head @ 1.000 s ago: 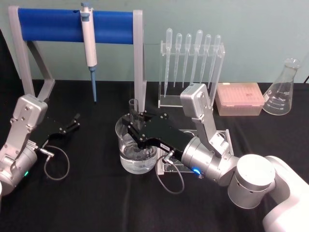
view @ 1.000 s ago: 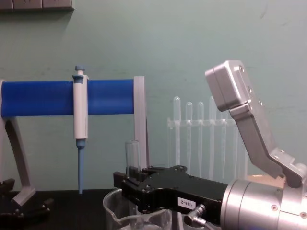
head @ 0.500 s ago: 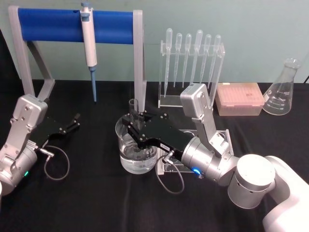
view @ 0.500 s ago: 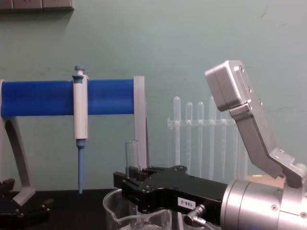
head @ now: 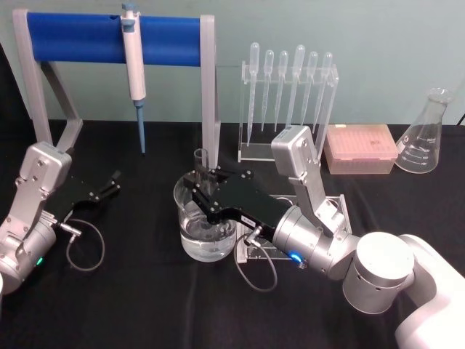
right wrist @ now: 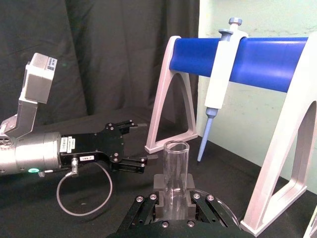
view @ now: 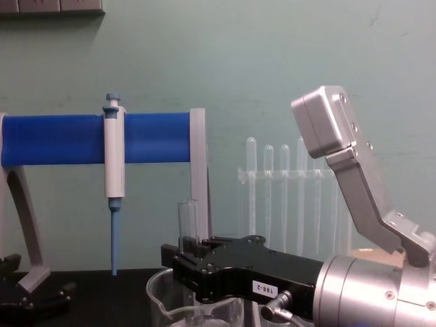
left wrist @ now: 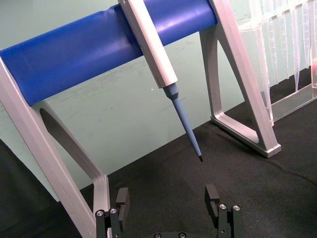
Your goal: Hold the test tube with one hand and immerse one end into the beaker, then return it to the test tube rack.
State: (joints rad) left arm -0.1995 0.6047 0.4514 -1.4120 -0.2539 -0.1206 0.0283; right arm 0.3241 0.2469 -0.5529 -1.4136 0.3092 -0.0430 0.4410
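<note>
Clamped tight on the tube (head: 201,155) a little below its rim: right gripper (head: 200,190), reaching in from the right side of the table (head: 145,305), above the beaker (head: 190,243) near the table's middle. Held upright, open rim up, so as to send the round end straight down inside the glass wall. Gripped high, probably to keep the black fingers out of the water. Lower end hidden under the gripper's body, but judged dipped or very nearly so, given the water low in the beaker. Same upright tube (right wrist: 177,166) in the right wrist view, pinched on both sides. From the chest, tube (view: 188,218) poking up above the right gripper (view: 182,257), beaker (view: 158,300) wall below.

Left gripper (head: 109,186) parked near the table's left edge, fingers spread apart and holding nothing, well apart from the glass.

Rack (head: 251,253) just right of the beaker, partly under the right wrist, so only a short way for the return. Plenty of room upward. Close behind the beaker: a grey leg of the stand (head: 210,102). Farther left on the stand: the pipettor (head: 134,65).

Lift straight up until the round end clears the beaker's rim, then swing right to the rack, with no drift back toward the leg. Pipettes (head: 287,80), box (head: 361,149) and flask (head: 427,134) along the back edge to the right, well off that path. Open cloth along the front edge.
</note>
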